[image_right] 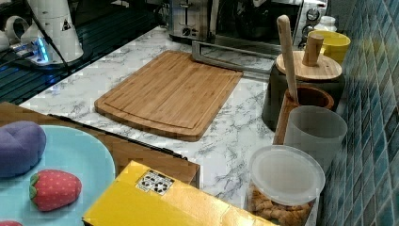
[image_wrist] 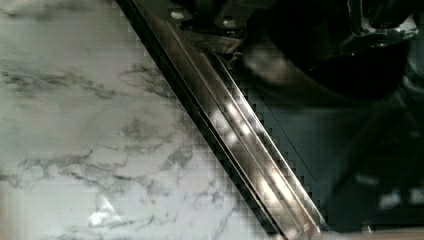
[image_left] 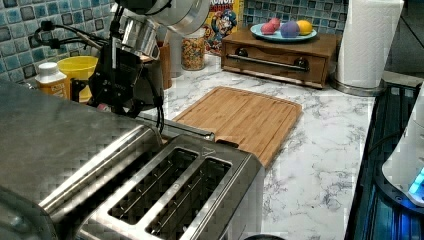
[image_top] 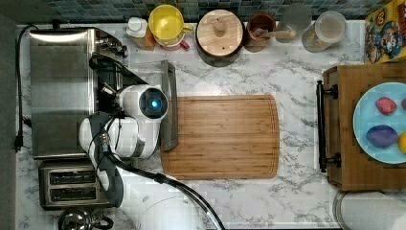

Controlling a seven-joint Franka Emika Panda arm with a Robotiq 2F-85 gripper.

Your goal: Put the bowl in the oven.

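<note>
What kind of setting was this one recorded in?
Most likely a home-style kitchen counter: a marble-look worktop with a tiled backsplash, a toaster oven beside a two-slot toaster, and a wooden cutting board.

The top view looks straight down; left and right views face each other low across the cutting board (image_top: 220,136); the wrist view hovers close above the oven (image_top: 60,91) door.

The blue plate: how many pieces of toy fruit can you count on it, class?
4 on the blue plate, in the top view: a strawberry, a purple piece, a yellow one and a red one, both cut by the frame's right edge; more may lie beyond.
</note>
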